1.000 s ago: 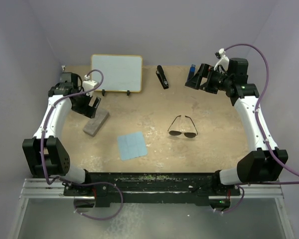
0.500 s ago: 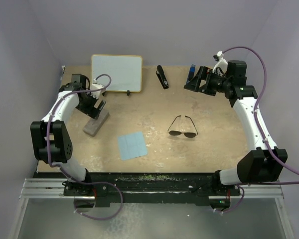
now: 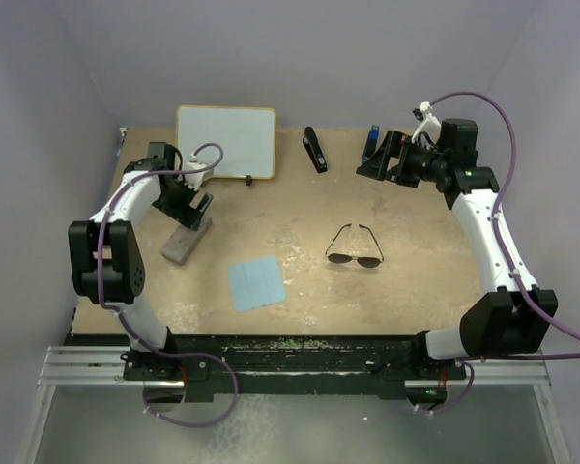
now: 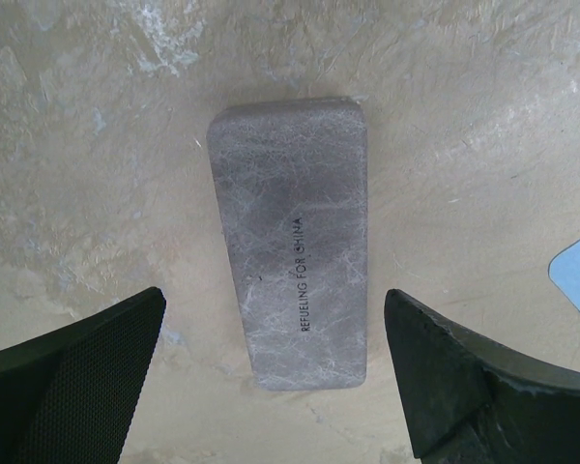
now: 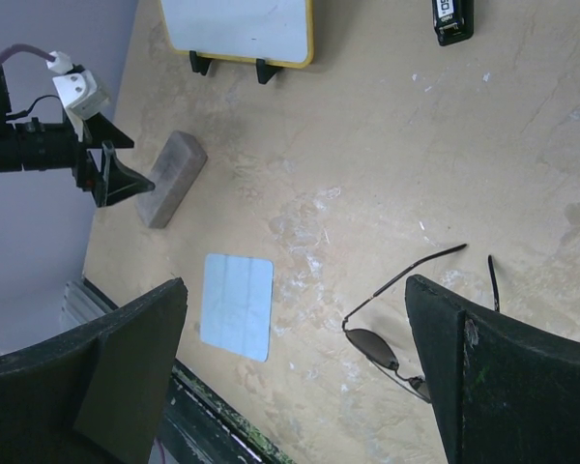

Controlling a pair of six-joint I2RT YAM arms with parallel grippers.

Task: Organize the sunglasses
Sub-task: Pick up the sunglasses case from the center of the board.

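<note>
Both released, left claw [image 4: 274, 295] and right claw [image 5: 295, 282] overhang scuffed tan tabletop [image 3: 420, 285] (lilac walls [image 3: 300, 58]).

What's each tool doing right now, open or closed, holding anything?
Left tool: open, empty, over the case.
Right tool: open, empty.

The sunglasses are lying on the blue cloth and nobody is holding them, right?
Not quite. The sunglasses lie on the bare table, apart from the blue cloth; the top view shows it. Nobody is holding them.
</note>
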